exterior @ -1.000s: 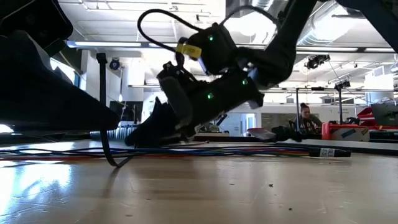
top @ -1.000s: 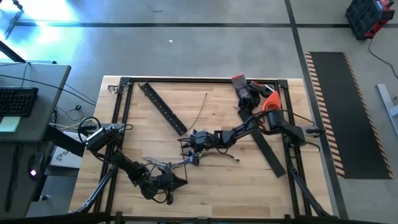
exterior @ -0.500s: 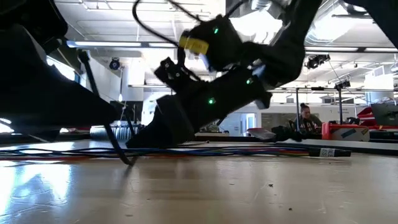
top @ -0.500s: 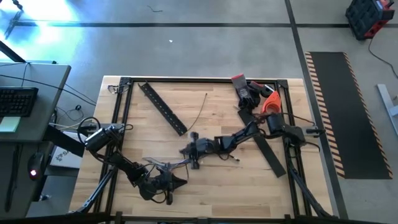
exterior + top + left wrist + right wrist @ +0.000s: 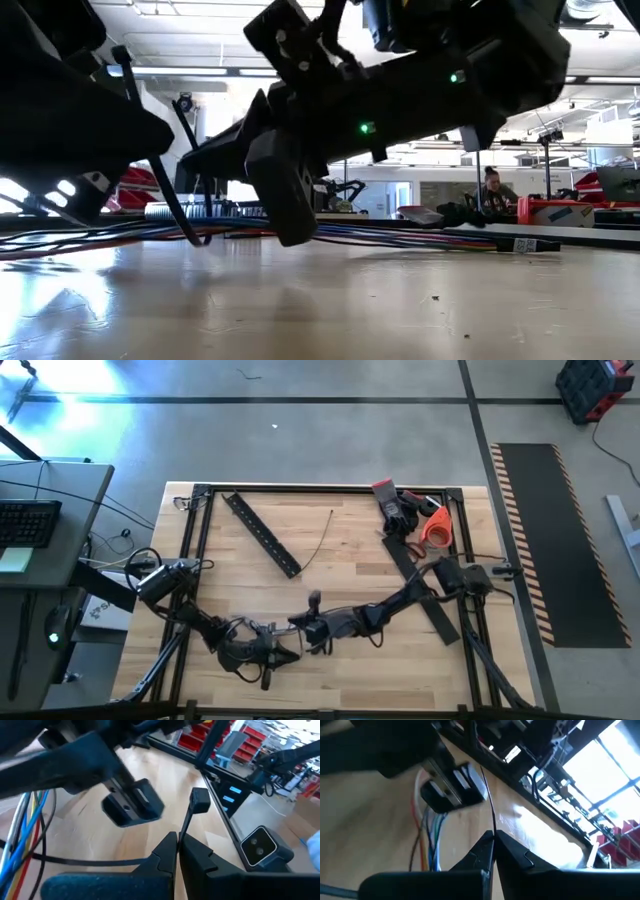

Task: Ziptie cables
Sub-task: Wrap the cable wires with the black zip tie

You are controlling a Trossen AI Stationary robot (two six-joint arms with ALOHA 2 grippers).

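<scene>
The cables [image 5: 420, 240] are a bundle of thin coloured wires lying along the table; their blue, yellow and red strands [image 5: 25, 827] also show in the left wrist view. A black ziptie [image 5: 185, 210] stands in a narrow loop, with its bend low at the bundle; whether it goes round the wires I cannot tell. My left gripper [image 5: 283, 650] [image 5: 178, 837] is at the table's near side, shut on the ziptie. My right gripper [image 5: 300, 628] [image 5: 494, 836] is just beside it on the far side, shut on the ziptie's thin strap. My left gripper pinches the ziptie's strap [image 5: 184, 827] between its two fingertips, a short way below the square head [image 5: 200, 800]. The head end stands up out of the fingers, clear of the table. My right gripper pinches the thin black strap [image 5: 492, 822] at its fingertips. From there the strap runs away toward the left gripper [image 5: 455, 790] and the wires.
A flat black perforated bar [image 5: 262, 535] lies slanted at the far left. A thin dark strand [image 5: 322, 540] lies mid-table. Orange and red-handled tools [image 5: 425, 520] and a black strip [image 5: 428, 600] are at the right. Black rails [image 5: 190, 540] frame the table. A person [image 5: 492, 185] sits beyond it.
My right gripper has moved toward the table's near edge and up, coming close beside the left gripper. The left gripper has turned in place. The ziptie's ends have risen from a low hook into a tall upright loop.
</scene>
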